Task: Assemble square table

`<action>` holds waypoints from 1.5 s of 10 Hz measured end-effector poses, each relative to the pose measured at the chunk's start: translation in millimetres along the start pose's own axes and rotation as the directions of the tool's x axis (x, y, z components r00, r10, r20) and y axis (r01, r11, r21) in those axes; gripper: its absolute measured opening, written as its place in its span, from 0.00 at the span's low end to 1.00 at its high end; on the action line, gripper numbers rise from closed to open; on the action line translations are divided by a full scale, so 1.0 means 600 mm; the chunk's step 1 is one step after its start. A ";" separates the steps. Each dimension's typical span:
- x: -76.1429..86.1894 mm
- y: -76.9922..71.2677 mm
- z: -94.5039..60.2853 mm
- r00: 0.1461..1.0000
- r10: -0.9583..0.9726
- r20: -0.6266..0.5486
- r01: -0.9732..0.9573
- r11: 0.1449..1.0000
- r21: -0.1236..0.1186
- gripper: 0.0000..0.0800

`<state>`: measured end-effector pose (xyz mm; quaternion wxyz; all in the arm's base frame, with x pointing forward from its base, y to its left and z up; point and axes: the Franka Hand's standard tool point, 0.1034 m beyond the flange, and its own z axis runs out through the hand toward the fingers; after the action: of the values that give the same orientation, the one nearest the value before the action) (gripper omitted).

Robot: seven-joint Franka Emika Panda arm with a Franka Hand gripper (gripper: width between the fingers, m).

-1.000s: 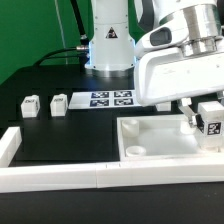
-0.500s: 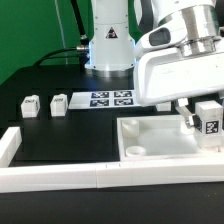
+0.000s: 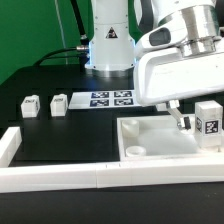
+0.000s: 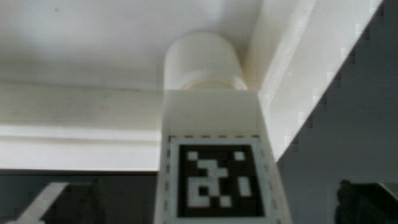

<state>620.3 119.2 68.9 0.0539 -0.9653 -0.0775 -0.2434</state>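
The white square tabletop (image 3: 150,140) lies tray-side up at the exterior view's right; its rim also shows in the wrist view (image 4: 107,110). One white tagged leg (image 3: 209,122) stands at the tabletop's near right corner, and in the wrist view (image 4: 217,140) it sits in the corner socket. My gripper (image 3: 197,120) is open and straddles this leg, with dark fingertips (image 4: 50,205) well clear of it on both sides. Two more tagged legs (image 3: 30,105) (image 3: 58,102) lie on the black table at the left. A fourth leg is only partly in view.
The marker board (image 3: 112,98) lies in front of the robot base (image 3: 108,45). Long white border bars (image 3: 100,176) run along the front, with a corner piece (image 3: 8,142) at the left. The arm's white housing (image 3: 180,65) hangs over the tabletop's far side.
The visible finger has moved left, away from the leg, leaving a gap. The leg stands free at the corner and shows more fully.
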 end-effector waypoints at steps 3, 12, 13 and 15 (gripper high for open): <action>0.001 0.001 0.000 1.000 -0.001 0.000 0.001 1.000 0.000 0.81; 0.010 0.004 -0.014 0.885 -0.004 0.465 -0.013 0.999 0.033 0.81; 0.017 0.003 -0.014 0.865 -0.007 0.502 -0.015 0.999 0.039 0.81; 0.016 0.003 -0.012 0.865 0.006 0.502 -0.026 0.999 0.033 0.81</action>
<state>625.4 117.8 79.5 0.0523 -0.9948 -0.0857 0.0176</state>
